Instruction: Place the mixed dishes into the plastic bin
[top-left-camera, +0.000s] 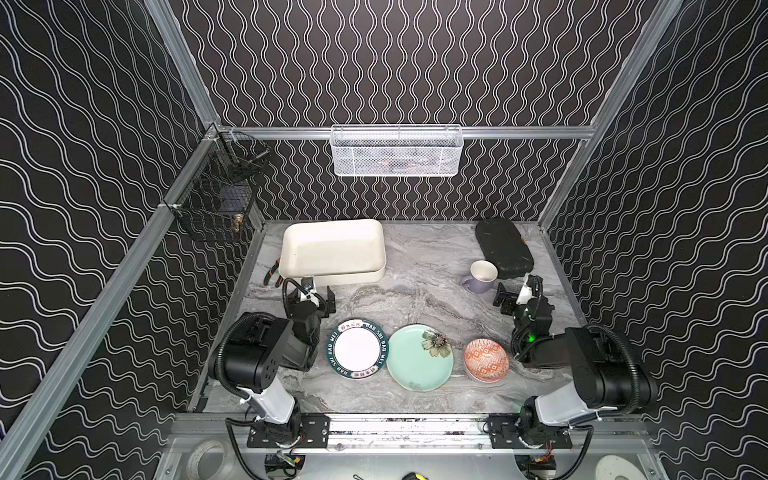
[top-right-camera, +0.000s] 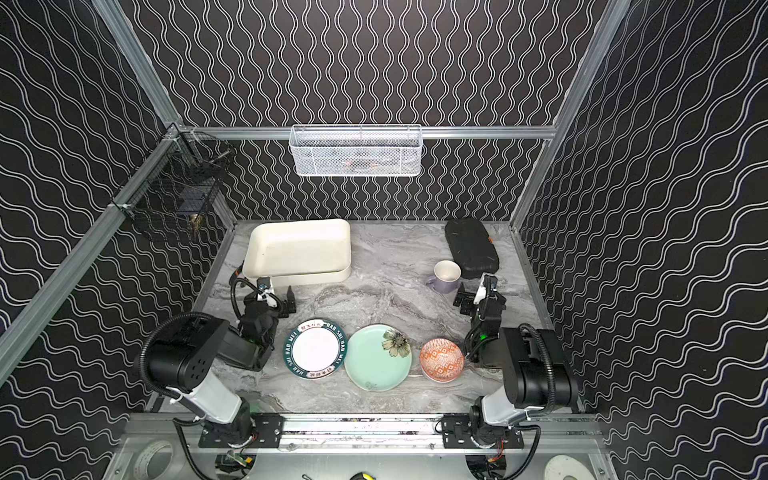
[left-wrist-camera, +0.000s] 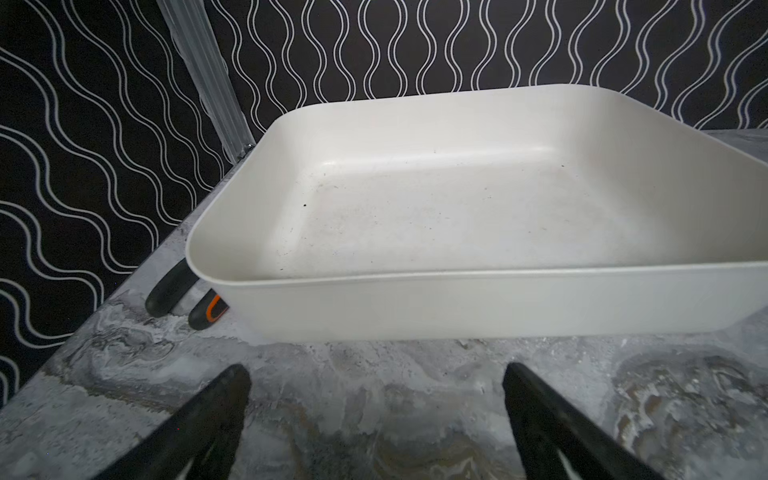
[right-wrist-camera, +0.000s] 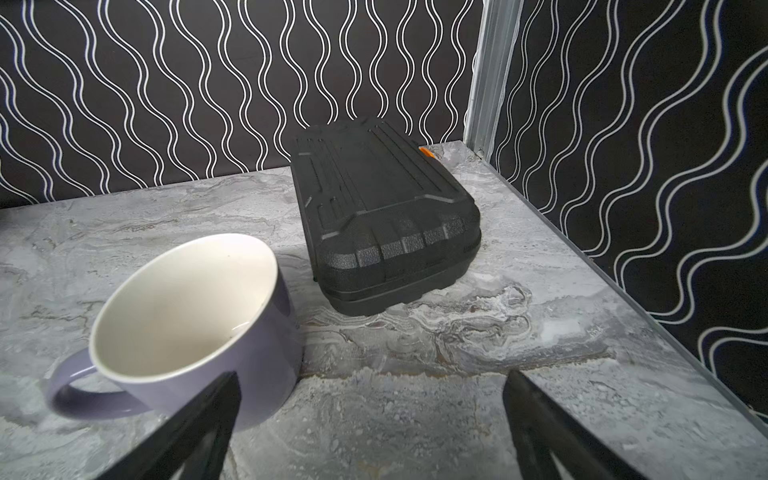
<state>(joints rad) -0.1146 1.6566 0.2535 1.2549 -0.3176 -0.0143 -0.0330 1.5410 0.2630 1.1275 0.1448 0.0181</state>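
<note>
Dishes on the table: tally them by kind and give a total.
Plates: 2 (white plate with green lettered rim, mint plate)
Bowls: 1 (orange-patterned bowl)
Mugs: 1 (lavender mug)
Total: 4

Two overhead eyes, two wrist cameras
Both top views look down from high at the front onto the whole tabletop (top-left-camera: 415, 266), nearly alike. The left wrist view, low behind the left hand (left-wrist-camera: 376, 370), faces the plastic bin (left-wrist-camera: 457, 303) close up; the right wrist view faces the lavender mug (right-wrist-camera: 266, 353) and black hard case (right-wrist-camera: 386, 216), also seen from above
</note>
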